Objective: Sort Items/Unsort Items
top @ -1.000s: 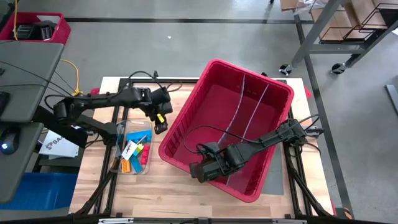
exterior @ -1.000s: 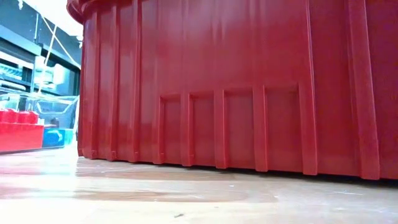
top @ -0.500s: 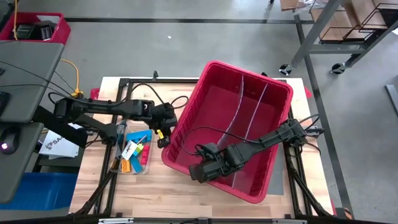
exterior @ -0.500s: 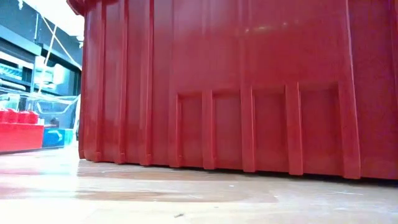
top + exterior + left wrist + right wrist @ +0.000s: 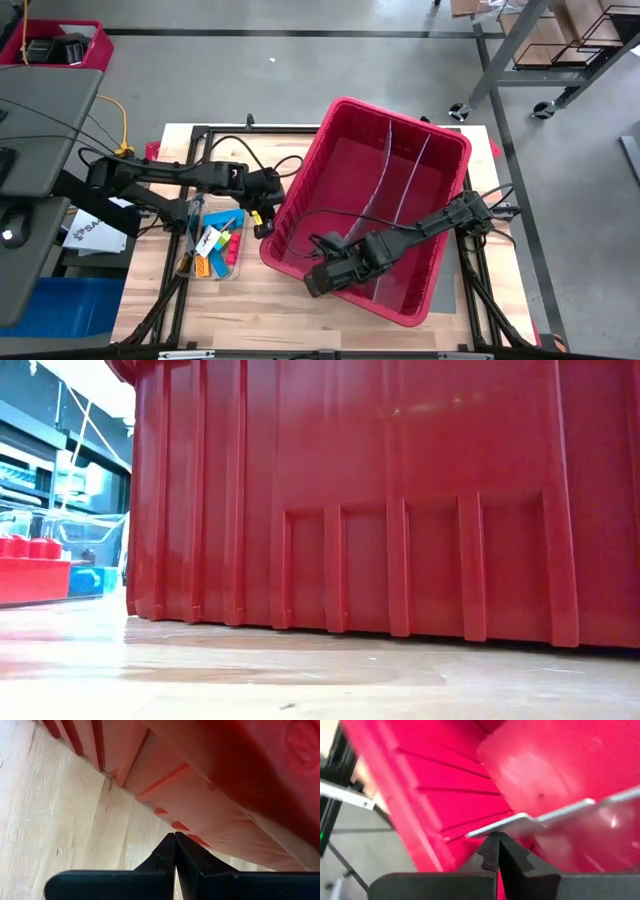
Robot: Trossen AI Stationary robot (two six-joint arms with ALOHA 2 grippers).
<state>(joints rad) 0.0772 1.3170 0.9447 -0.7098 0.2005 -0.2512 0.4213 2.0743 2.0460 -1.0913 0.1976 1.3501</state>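
Two arms are at the large red bin (image 5: 400, 170), which fills the centre-right of the high view and sits skewed on the wooden table (image 5: 270, 305). Left gripper (image 5: 262, 226) is at the bin's left outer wall, well above the table; fingers pressed together, holding nothing, and the left wrist view shows the closed tips (image 5: 175, 845) just beside the ribbed red wall with bare wood next to it. Right gripper (image 5: 312, 285) is inside the bin at its lower-left corner; fingers together, nothing between them, tips (image 5: 496, 845) close to the inner wall and a pale divider strip (image 5: 535, 822). Items (image 5: 213, 243), orange, yellow, blue, green and pink pieces, lie in a small clear tray (image 5: 232, 268) at lower left of the high view, left of the bin, apart from both grippers. Low view: bin wall (image 5: 400, 500) fills most of the frame.
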